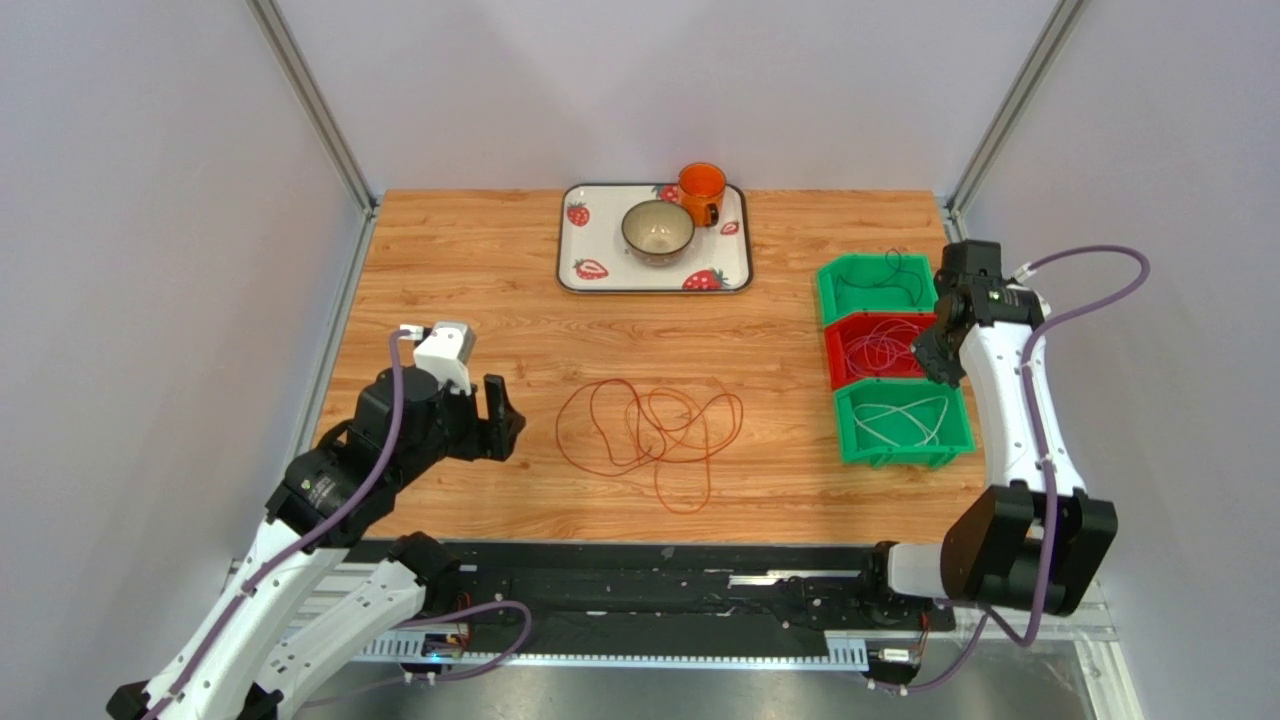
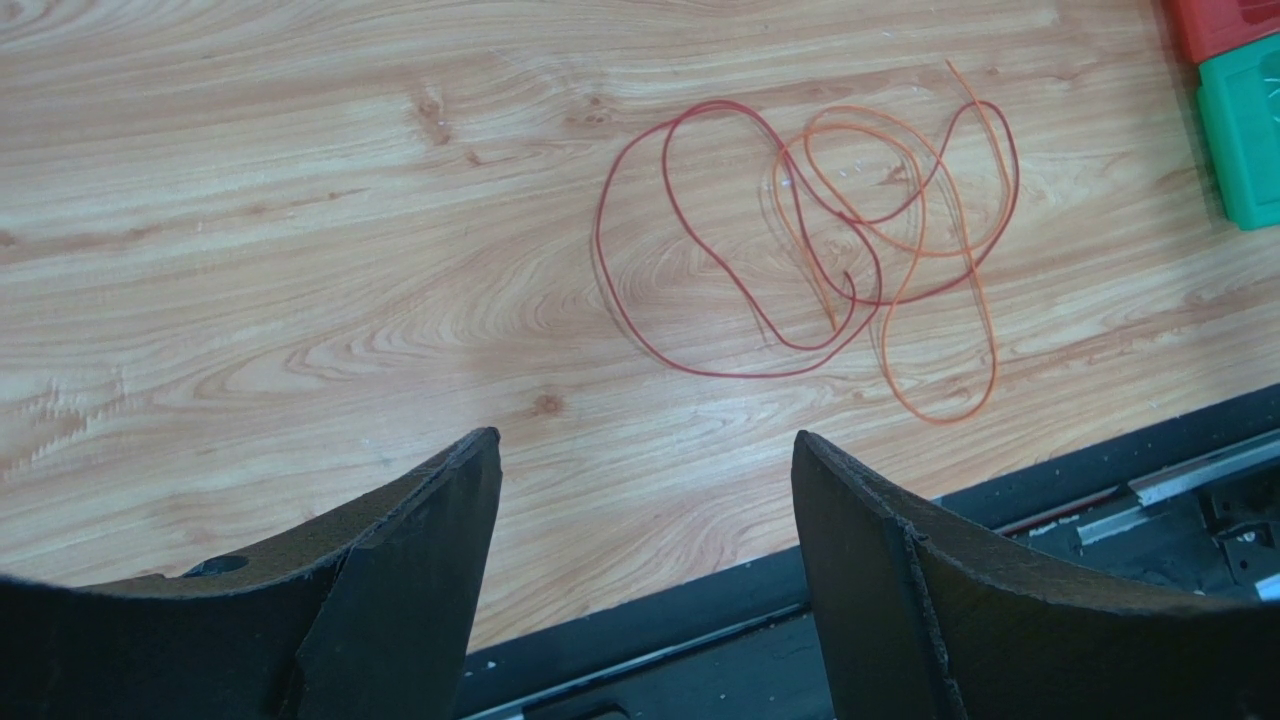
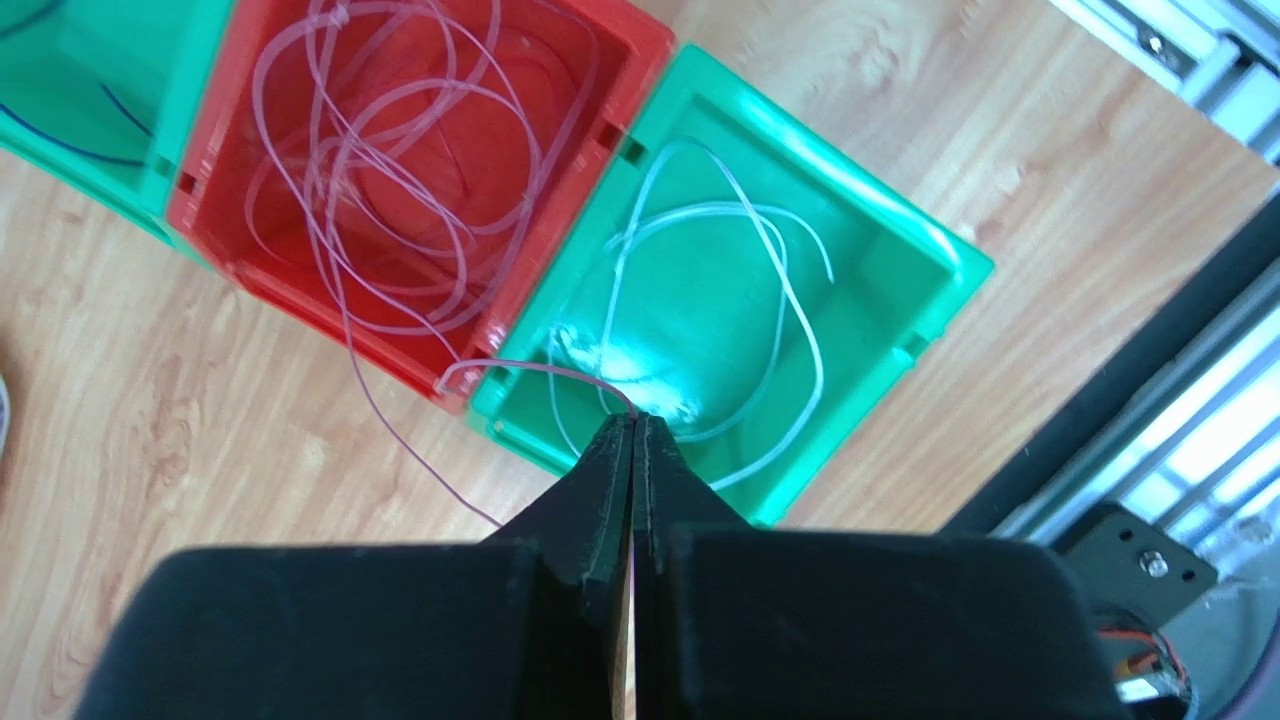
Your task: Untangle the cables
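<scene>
cables (image 1: 654, 428) lie tangled on table (image 1: 451, 255); left gripper (image 2: 646, 438) hovers nearby, jaws spread; right gripper (image 3: 631, 420) pinches pink cable (image 3: 519, 365) above bins (image 3: 842, 158).

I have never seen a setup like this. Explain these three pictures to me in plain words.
These are two robot arms bolted to the near edge of a wooden table, each ending in a two-finger gripper. The wide picture looks down from above and behind them. The other two come from a camera on each wrist, so the dark shapes at the bottom are that arm's own fingers. The left gripper is open and holds nothing; ahead of it lie tangled red and orange cables. The right gripper is shut on a thin pinkish cable that leads out of the red bin. The green bin beside it holds a white cable. At the far edge a tray carries a bowl and an orange cup.
</scene>
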`<state>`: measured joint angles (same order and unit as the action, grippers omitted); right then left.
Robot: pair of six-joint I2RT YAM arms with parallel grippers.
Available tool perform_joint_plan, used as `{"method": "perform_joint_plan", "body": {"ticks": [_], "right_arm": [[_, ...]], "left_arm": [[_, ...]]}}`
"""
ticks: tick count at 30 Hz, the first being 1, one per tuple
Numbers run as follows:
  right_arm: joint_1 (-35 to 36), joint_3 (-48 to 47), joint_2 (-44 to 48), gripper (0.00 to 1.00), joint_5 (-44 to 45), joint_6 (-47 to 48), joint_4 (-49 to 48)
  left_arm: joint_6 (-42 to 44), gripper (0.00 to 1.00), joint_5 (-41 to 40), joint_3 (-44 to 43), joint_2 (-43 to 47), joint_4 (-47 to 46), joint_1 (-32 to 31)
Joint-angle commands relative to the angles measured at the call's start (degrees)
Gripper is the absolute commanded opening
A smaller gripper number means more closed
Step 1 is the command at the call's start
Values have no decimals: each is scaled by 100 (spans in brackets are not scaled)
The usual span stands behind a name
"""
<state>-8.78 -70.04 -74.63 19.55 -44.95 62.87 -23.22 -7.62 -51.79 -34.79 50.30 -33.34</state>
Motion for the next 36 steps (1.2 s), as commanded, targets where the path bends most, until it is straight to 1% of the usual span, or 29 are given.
{"method": "perform_joint_plan", "body": {"ticks": [1, 8, 12, 15, 20, 24, 26, 29, 31, 32, 33, 34, 36], "right_arm": [[-98, -519, -577, 0, 190, 267, -363], [-168, -792, -1422, 0, 295, 487, -828], [-221, -941, -1852, 0, 732, 698, -1066], [-300, -880, -1976, 0, 813, 716, -1224], [-300, -353, -2055, 0, 568, 724, -2058], [-291, -379, -2458, 0, 480, 873, -2182], [-291, -492, -2617, 0, 331, 1031, -2095], [-291, -520, -2601, 0, 76, 1172, -2130], [-291, -511, -2355, 0, 93, 1199, -2156], [-291, -502, -2163, 3, 136, 1208, -2156], [-291, -528, -2074, 25, 128, 1251, -2139], [-291, -546, -1995, 33, 119, 1260, -2121], [-291, -633, -1792, 47, 172, 1304, -1999]], "left_arm": [[72, 79, -20, -77, 33, -144, 3], [64, 79, -47, -86, -20, -135, -5], [64, 79, -38, -86, -63, -144, 3], [64, 79, -29, -86, -107, -144, 3], [72, 79, -29, -86, -151, -126, 3], [63, 79, -38, -86, -125, -126, 3], [72, 79, -29, -86, -134, -135, 12], [64, 79, -38, -86, -134, -126, 3], [64, 79, -38, -77, -125, -126, 3], [55, 79, -47, -86, -125, -126, 3], [63, 79, -47, -86, -125, -126, 3], [64, 79, -38, -86, -125, -126, 3], [72, 79, -29, -86, -116, -135, 3]]}}
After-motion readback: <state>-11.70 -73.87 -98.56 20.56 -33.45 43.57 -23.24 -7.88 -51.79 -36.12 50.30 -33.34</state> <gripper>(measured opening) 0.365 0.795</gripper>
